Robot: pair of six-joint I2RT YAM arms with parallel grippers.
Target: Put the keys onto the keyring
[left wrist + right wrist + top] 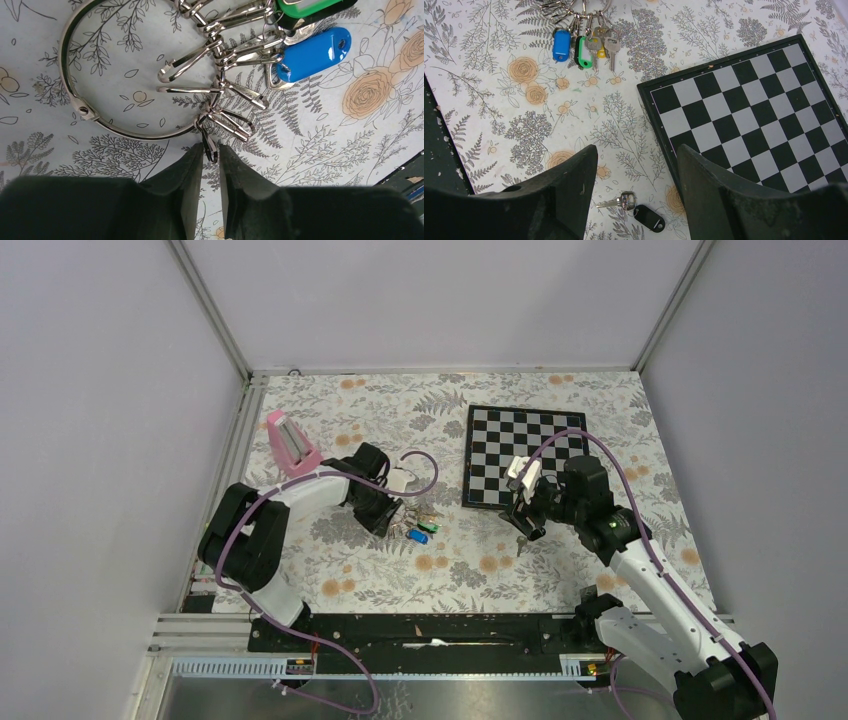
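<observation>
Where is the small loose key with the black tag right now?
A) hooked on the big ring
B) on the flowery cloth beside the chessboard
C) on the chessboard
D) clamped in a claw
B: the key lies on the flowery cloth, just off the chessboard, untouched beneath the open right claw.

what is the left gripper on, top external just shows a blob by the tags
Observer: The left gripper has a small clip between its tips, one that hangs off the ring. The gap is narrow; I cannot tell if the clip is pinched.
Operator: where's the loose key
Observer: Just below the open right gripper: a silver key beside a black tag, near the chessboard corner.
Operator: any keys on the ring yet
Observer: Yes, the right wrist view shows two silver keys hanging beside the green tag.
</observation>
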